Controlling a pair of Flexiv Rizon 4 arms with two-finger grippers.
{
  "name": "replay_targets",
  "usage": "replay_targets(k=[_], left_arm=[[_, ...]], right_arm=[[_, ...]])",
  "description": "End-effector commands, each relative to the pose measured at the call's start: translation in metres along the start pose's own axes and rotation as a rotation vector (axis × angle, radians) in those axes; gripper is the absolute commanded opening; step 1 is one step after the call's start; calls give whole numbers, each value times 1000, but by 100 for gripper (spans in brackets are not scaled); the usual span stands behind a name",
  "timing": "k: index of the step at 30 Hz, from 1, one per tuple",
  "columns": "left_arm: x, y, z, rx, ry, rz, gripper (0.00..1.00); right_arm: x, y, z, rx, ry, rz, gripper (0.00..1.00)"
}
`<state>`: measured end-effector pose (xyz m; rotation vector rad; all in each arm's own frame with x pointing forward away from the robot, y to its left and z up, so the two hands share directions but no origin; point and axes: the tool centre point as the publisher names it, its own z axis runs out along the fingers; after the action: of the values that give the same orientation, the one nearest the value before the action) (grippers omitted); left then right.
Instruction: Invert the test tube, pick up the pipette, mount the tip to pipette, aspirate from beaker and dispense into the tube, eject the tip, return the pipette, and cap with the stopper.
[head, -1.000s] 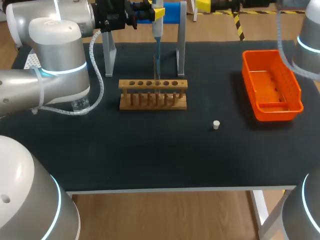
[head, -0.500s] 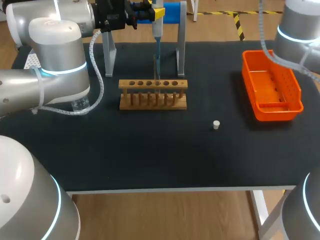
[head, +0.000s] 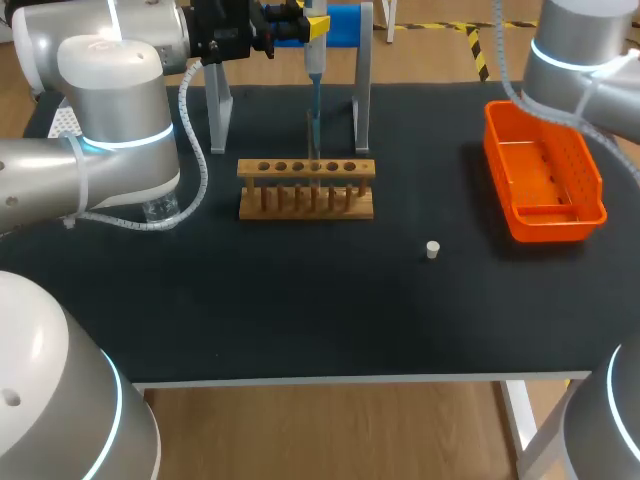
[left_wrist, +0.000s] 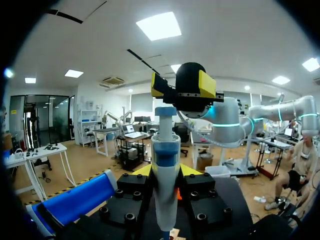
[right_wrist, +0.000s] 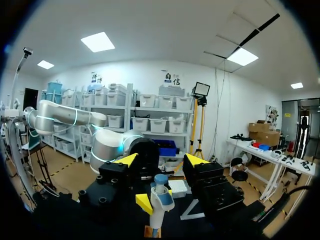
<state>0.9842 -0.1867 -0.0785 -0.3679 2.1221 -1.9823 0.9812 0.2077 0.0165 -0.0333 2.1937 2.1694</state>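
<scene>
Wooden rack (head: 306, 190) on the far half of the black table (head: 300, 300), near the middle, a row of holes along its top. The test tube (head: 311, 138) stands upright in one of the middle holes. Left gripper (left_wrist: 165, 171) high above the rack, pinching the pipette (head: 314, 62), one finger on each side of the barrel. Pipette hangs vertical, its blue tip (head: 315, 105) pointing down at the tube's mouth; how deep it goes, cannot tell. Grey stand (head: 362, 95) just behind the rack, pipette between its two uprights. Beaker (head: 160, 210) left of the rack, mostly hidden under the left arm (head: 120, 110). White stopper (head: 432, 249) lies alone, right of the rack and nearer the front edge, well apart from it. Orange basket (head: 550, 225) at the right side of the table. Right arm (head: 578, 50) comes in above the basket's far end. Right gripper (right_wrist: 161, 160) has its fingers spread wide, nothing between them; it faces the pipette's top and the left gripper, apart from both
</scene>
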Motion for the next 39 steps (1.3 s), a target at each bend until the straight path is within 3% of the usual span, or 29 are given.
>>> replay_targets(k=[1, 16, 39], left_arm=[[0, 0, 1, 3, -2, 1, 0], [0, 0, 1, 3, -2, 1, 0], [0, 0, 1, 3, -2, 1, 0]], right_arm=[[-11, 2, 12, 15, 35, 6, 0], [-14, -9, 37, 51, 81, 32, 0], [-11, -28, 44, 62, 112, 76, 0]])
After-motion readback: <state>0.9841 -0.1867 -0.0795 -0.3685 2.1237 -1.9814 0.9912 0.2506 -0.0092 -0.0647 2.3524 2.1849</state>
